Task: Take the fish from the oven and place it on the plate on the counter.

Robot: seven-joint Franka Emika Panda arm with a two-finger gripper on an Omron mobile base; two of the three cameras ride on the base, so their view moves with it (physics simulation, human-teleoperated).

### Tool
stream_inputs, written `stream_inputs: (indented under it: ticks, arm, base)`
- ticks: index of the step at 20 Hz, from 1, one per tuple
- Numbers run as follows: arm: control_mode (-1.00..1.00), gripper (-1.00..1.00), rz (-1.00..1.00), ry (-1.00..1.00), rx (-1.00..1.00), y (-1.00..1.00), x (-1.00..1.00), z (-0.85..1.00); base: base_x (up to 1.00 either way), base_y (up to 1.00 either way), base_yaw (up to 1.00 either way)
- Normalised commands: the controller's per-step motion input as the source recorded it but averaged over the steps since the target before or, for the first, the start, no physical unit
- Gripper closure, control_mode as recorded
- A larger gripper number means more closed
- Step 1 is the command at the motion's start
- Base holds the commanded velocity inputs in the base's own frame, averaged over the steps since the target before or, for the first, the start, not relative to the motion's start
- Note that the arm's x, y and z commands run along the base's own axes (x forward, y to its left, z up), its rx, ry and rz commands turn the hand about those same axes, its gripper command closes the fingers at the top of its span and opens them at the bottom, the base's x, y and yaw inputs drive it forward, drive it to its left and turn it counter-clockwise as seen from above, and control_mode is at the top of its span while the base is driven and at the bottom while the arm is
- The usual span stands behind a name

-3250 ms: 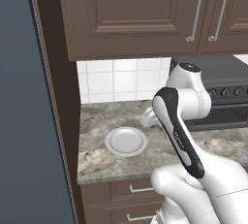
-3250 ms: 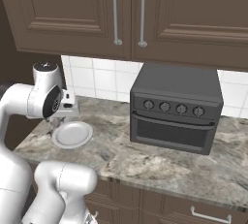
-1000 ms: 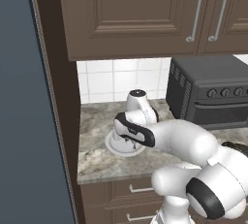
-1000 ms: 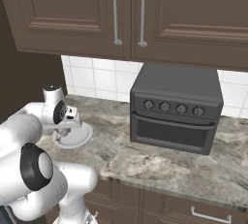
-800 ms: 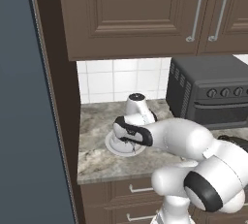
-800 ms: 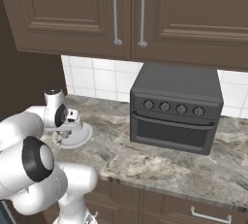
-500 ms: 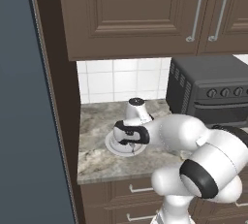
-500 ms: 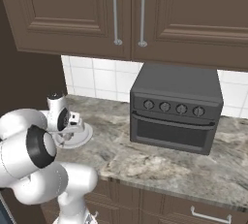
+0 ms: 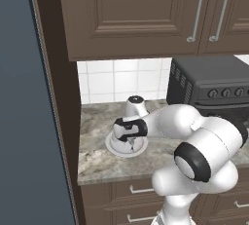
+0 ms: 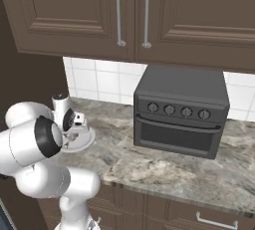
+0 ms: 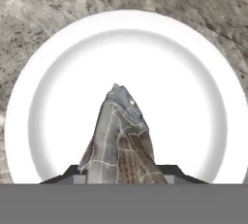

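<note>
Gripper (image 9: 129,142) first: it points down over the plate with its jaws part-closed on the fish (image 11: 120,138), whose head hangs out over the middle of the dish.

Biggest thing nearby is the dark wooden cabinet (image 9: 141,12) overhead with its silver handles. Below it the speckled stone table (image 10: 164,167) runs along the tiled wall. On it, well to the right of the arm, sits a small black toaster oven (image 10: 180,117), door shut. Near the table's left end rests the round pale plate (image 9: 113,146), directly under the hand.
</note>
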Motion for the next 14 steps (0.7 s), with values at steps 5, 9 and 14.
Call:
stream_inputs:
  ticks: [5, 9, 14]
  arm:
    - [-1.0, -1.0, 0.0, 0.0, 0.0, 0.0, 0.02, 0.0]
    - [-1.0, -1.0, 0.0, 0.0, 0.0, 0.0, 0.06, 0.0]
    - [-1.0, -1.0, 0.0, 0.0, 0.0, 0.0, 0.0, 0.0]
  base:
    - [0.0, 0.0, 0.0]
    - [0.0, 0.0, 0.0]
    - [0.0, 0.0, 0.0]
